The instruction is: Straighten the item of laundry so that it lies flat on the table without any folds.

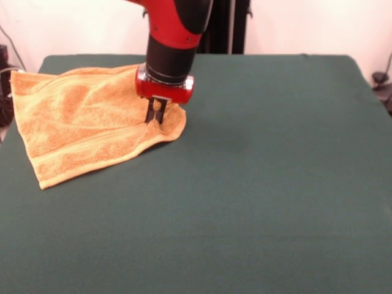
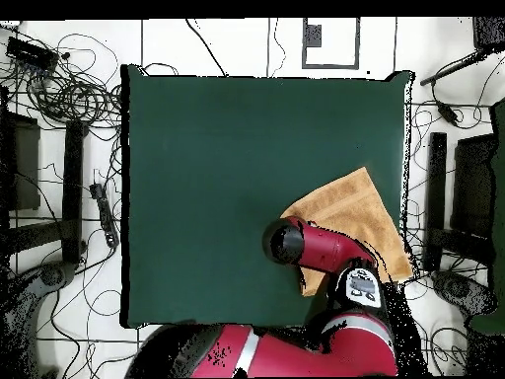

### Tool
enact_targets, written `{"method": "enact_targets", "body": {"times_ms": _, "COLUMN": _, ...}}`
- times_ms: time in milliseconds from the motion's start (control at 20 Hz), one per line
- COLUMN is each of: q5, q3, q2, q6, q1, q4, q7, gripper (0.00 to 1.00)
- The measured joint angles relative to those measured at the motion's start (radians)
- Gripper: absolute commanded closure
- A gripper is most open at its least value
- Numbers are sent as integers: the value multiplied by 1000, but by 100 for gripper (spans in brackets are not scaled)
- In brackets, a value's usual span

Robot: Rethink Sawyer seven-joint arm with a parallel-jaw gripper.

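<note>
The golden-orange towel (image 1: 86, 122) lies on the dark green table (image 1: 275, 184) at its far left in the front view, rumpled, with ridges and folds across it. Its far left corner reaches past the table's edge. My gripper (image 1: 156, 115) points down at the towel's right corner. Its fingers (image 1: 150, 111) stand close together with cloth pinched between them, and that corner is bunched up. In the overhead view the towel (image 2: 360, 212) lies at the table's (image 2: 227, 148) right edge, and the arm (image 2: 296, 244) covers the gripper and the towel's near corner.
Cables and black stands (image 2: 74, 168) surround the table on the floor. A dark object (image 1: 380, 82) sits off the table's far right corner in the front view.
</note>
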Motion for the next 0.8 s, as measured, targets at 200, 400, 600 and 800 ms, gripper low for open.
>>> {"method": "enact_targets", "body": {"times_ms": 200, "q5": 30, "q3": -22, "q2": 10, "q6": 1, "q1": 22, "q4": -4, "q7": 0, "gripper": 100}}
{"method": "enact_targets", "body": {"times_ms": 400, "q5": 59, "q3": -41, "q2": 20, "q6": 4, "q1": 41, "q4": -8, "q7": 0, "gripper": 100}}
{"method": "enact_targets", "body": {"times_ms": 600, "q5": 98, "q3": -64, "q2": 32, "q6": 4, "q1": 63, "q4": -10, "q7": 0, "gripper": 100}}
{"method": "enact_targets", "body": {"times_ms": 800, "q5": 113, "q3": -70, "q2": 35, "q6": 4, "q1": 69, "q4": -11, "q7": 0, "gripper": 100}}
